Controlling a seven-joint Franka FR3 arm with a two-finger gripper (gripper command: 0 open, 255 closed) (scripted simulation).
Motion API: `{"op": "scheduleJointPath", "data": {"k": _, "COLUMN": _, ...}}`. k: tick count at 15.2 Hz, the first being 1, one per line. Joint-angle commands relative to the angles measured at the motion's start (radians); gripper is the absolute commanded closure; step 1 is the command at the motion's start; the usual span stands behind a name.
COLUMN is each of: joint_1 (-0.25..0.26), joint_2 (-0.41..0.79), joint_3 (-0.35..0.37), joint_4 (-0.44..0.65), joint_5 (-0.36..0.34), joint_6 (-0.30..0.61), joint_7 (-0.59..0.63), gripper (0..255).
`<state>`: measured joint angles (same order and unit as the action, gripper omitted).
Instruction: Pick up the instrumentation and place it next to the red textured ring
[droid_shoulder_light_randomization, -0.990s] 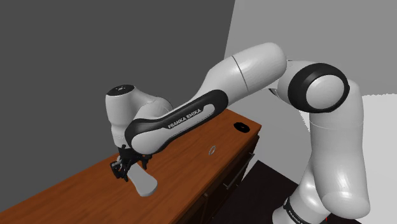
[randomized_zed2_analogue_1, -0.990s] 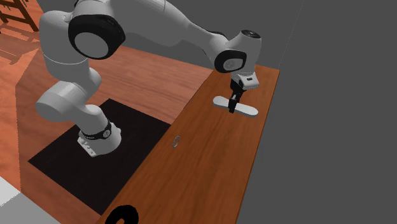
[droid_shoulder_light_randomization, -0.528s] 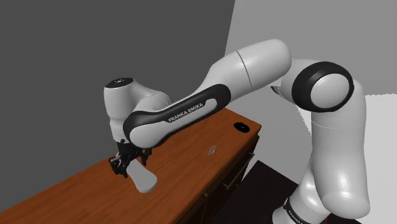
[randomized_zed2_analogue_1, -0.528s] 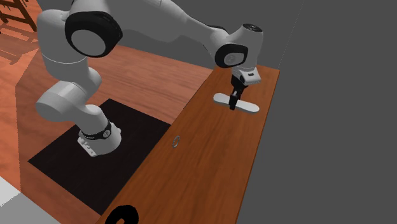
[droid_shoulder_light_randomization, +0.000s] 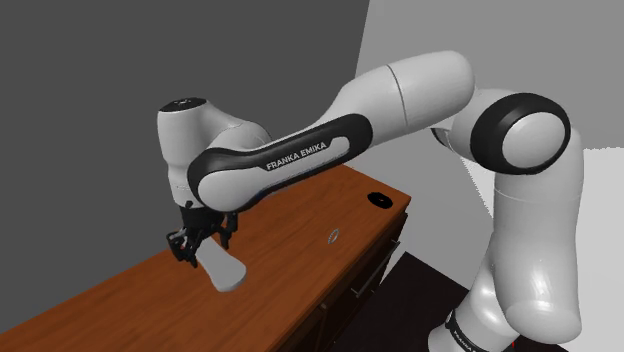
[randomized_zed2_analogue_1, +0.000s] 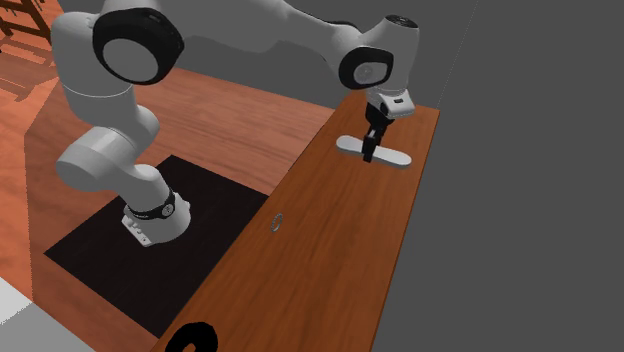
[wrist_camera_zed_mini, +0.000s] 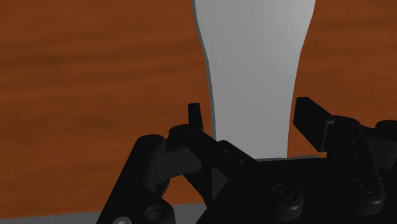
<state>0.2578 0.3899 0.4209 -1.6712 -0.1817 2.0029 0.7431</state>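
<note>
Two black fingers (wrist_camera_zed_mini: 310, 118) of gripper (wrist_camera_zed_mini: 251, 113) clamped on narrow waist of smooth grey flared instrumentation (wrist_camera_zed_mini: 254, 57); wood-grain tabletop (wrist_camera_zed_mini: 76, 95) beneath jaws.

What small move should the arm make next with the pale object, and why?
Probably carry it along the table toward the small ring and the black ring: the gripper's jaws clasp the pale object, and both rings lie well apart from it.

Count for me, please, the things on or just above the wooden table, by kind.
Rings: 2, a black ring and a small grey ring
Tools: 1, a pale grey tool
Total: 3
</note>
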Motion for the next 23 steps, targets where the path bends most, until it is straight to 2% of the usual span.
{"op": "scheduleJointPath", "data": {"k": 1, "joint_1": -0.003, "joint_2": -0.013, "joint_3": 0.002, "joint_4": 0.012, "joint_5": 0.006, "joint_6": -0.024, "joint_7": -0.005, "gripper": 255}}
{"op": "scheduleJointPath", "data": {"k": 5, "joint_1": -0.003, "joint_2": -0.026, "joint_3": 0.006, "joint_4": 0.042, "joint_5": 0.014, "joint_6": -0.066, "joint_7": -0.011, "gripper": 255}}
{"op": "scheduleJointPath", "data": {"k": 14, "joint_1": -0.163, "joint_2": -0.177, "joint_3": -0.044, "joint_4": -0.153, "joint_5": 0.082, "joint_6": -0.001, "joint_7": -0.223, "gripper": 255}}
{"op": "scheduleJointPath", "data": {"k": 23, "joint_1": -0.294, "joint_2": -0.252, "joint_3": -0.122, "joint_4": -0.243, "joint_5": 0.118, "joint_6": 0.027, "joint_7": -0.442, "gripper": 255}}
